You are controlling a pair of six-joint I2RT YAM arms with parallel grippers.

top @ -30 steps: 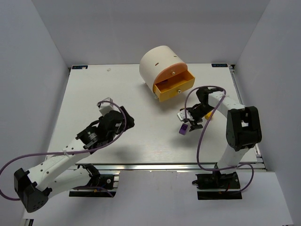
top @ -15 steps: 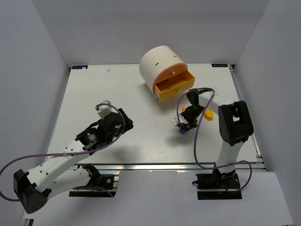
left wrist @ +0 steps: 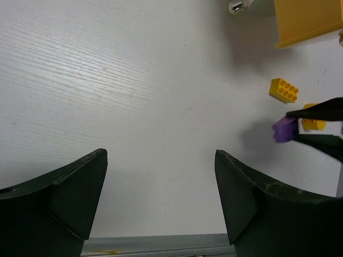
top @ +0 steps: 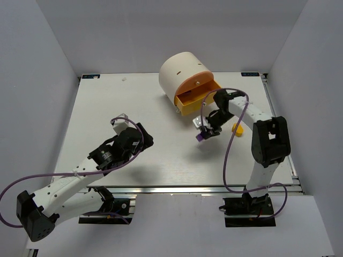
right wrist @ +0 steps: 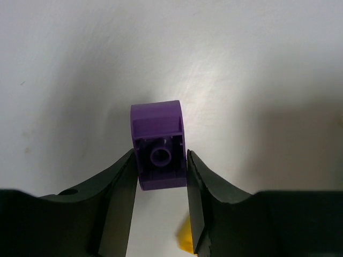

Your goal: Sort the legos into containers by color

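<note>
A purple lego (right wrist: 158, 152) is pinched between the fingers of my right gripper (right wrist: 159, 160), which is shut on it and holds it just above the table. From above, this brick (top: 200, 137) hangs in front of the cream drum (top: 179, 69), whose yellow drawer (top: 199, 101) is pulled open. Two yellow legos (left wrist: 284, 90) lie on the table to the right of the held brick; one (top: 236, 127) shows from above. My left gripper (left wrist: 161, 154) stands open and holds nothing, well above the table at the left (top: 140, 137).
The drum's orange segment (top: 195, 83) sits shut above the open drawer. The right arm (top: 241, 107) arches over the yellow bricks. A grey rail (top: 177, 190) runs along the table's near edge. White walls close in the sides and back.
My right gripper has shut on the purple lego and carried it left and toward the drum. The left arm has barely shifted.
</note>
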